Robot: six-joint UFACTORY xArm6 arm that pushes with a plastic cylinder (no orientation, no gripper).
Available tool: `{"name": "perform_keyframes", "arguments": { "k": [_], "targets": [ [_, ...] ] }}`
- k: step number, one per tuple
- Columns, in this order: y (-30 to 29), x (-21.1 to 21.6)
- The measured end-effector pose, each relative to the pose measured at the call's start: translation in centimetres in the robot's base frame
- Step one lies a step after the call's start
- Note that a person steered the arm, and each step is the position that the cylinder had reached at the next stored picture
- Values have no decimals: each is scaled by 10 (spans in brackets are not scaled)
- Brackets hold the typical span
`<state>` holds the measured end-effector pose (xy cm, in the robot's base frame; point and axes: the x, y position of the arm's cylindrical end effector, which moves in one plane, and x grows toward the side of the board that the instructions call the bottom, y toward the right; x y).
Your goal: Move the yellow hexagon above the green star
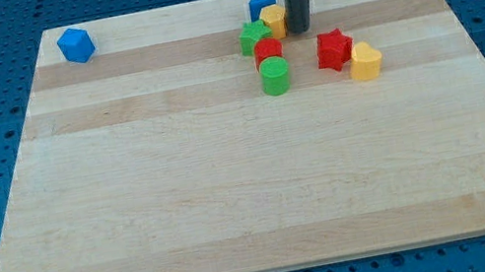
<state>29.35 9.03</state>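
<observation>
The yellow hexagon (274, 20) sits near the view's top centre of the wooden board (230, 178), touching the green star (254, 37) on the star's upper right. My tip (300, 30) stands just right of the yellow hexagon, close to or touching it. A blue block (261, 0) lies just above the hexagon. A red block (269, 50) and a green cylinder (275, 76) sit below the star.
A red star (333, 49) and a second yellow block (366, 61) lie to the right of the cluster. A blue hexagon (75, 45) sits at the top left corner of the board. Blue perforated table surrounds the board.
</observation>
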Motion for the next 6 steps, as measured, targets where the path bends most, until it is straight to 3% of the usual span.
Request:
{"name": "perform_keyframes", "arguments": {
  "k": [3, 6],
  "targets": [
    [1, -9],
    [-38, -8]
  ]
}}
